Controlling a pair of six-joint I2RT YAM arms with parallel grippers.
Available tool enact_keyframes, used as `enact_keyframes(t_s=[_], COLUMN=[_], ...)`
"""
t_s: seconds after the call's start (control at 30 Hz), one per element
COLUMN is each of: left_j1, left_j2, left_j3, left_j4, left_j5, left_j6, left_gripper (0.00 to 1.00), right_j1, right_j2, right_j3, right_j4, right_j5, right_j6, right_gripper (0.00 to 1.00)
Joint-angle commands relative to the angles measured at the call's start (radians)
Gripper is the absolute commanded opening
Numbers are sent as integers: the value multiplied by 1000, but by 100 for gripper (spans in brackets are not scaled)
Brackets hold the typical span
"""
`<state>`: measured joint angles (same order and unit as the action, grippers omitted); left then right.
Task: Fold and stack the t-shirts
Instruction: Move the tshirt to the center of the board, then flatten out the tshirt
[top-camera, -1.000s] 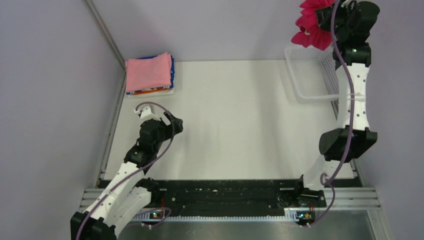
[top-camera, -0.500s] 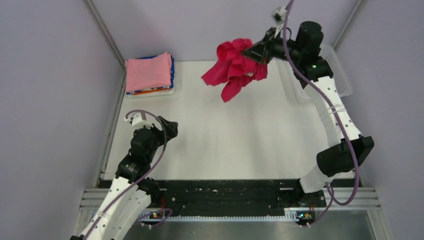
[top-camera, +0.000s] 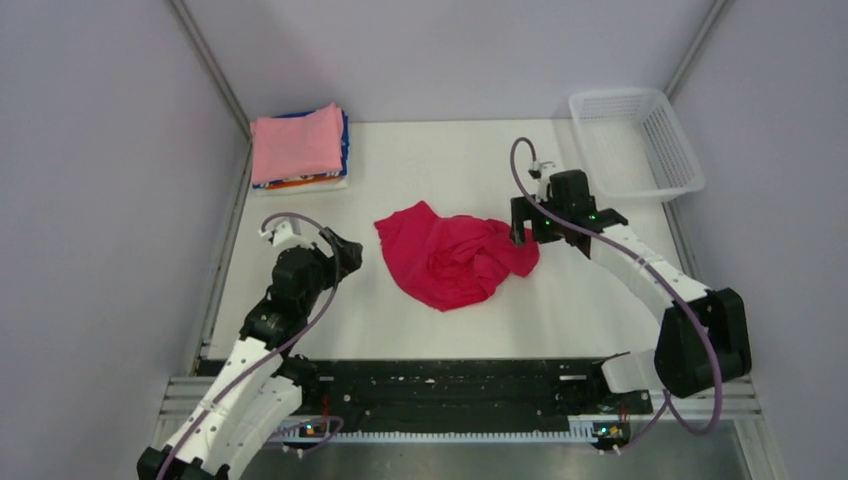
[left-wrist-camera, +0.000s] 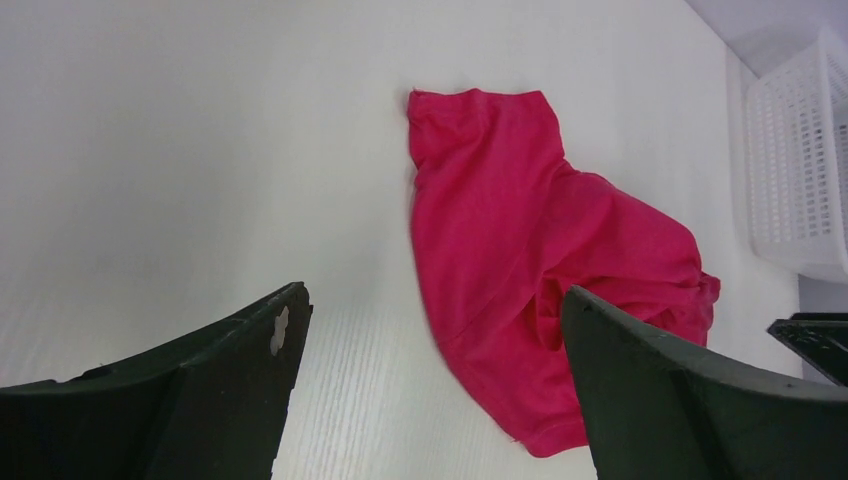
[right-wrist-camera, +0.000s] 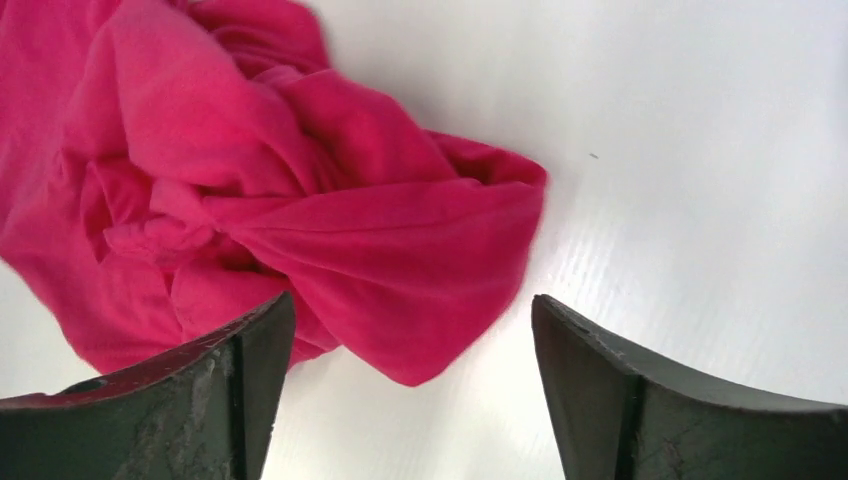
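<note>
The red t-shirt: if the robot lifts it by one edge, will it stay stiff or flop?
Probably flop: the red t-shirt lies crumpled in soft folds, so it would likely droop from wherever it is pinched. It looks thin, so probably light. Pushed across the table, it would likely bunch up rather than slide whole.

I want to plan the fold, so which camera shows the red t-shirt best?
The top external view: nearly the whole crumpled red t-shirt shows, only a bit of its edge hidden by the right gripper. The left wrist view hides part behind a pincer finger; the right wrist view shows only its bunched end.
</note>
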<state>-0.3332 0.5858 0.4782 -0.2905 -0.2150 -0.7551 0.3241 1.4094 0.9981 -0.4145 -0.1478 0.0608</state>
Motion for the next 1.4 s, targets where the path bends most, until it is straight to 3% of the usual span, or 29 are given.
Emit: enact_keyframes(t_s=[0.0,0.2,0.37,0.5,0.6,0.83,0.97,1.03,1.13,1.2,1.23,1.27,1.37], left_j1=[-1,-1,-1,-1,-4,-30,-47,-55,-67,-71,-72,-73,-73], left_j2=[156,491,749,909,970,1089,1181,1219,1272,1303,1313,1316,1272], left_j3=[7,141,303,387,389,418,476,505,576,645,671,686,690], left_j4=[173,181,140,125,145,142,128,129,118,65,46,30,29], left_j5=[68,81,178,236,274,267,286,296,272,243,229,209,146], left_j6=[-34,-44,-28,-37,-53,-67,-63,-59,-22,-1,3,9,28], left_gripper=[99,99,99,94,91,89,82,76,53,32,5,0,0], right_j1=[-4,-6,-41,-119,-148,-153,-153,-152,-153,-154,-152,-154,-153], right_j2=[-208,-363,-393,-347,-292,-136,-32,23,102,143,166,177,168], right_j3=[-104,-304,-387,-411,-429,-360,-319,-299,-272,-265,-266,-272,-294], right_j4=[174,250,311,360,440,514,558,575,605,632,647,665,715], right_j5=[252,354,350,253,184,177,140,101,47,8,-15,-43,-98], right_j6=[244,403,477,560,568,560,563,565,563,566,572,579,590], right_gripper=[96,99,99,98,91,85,79,74,67,59,54,45,9])
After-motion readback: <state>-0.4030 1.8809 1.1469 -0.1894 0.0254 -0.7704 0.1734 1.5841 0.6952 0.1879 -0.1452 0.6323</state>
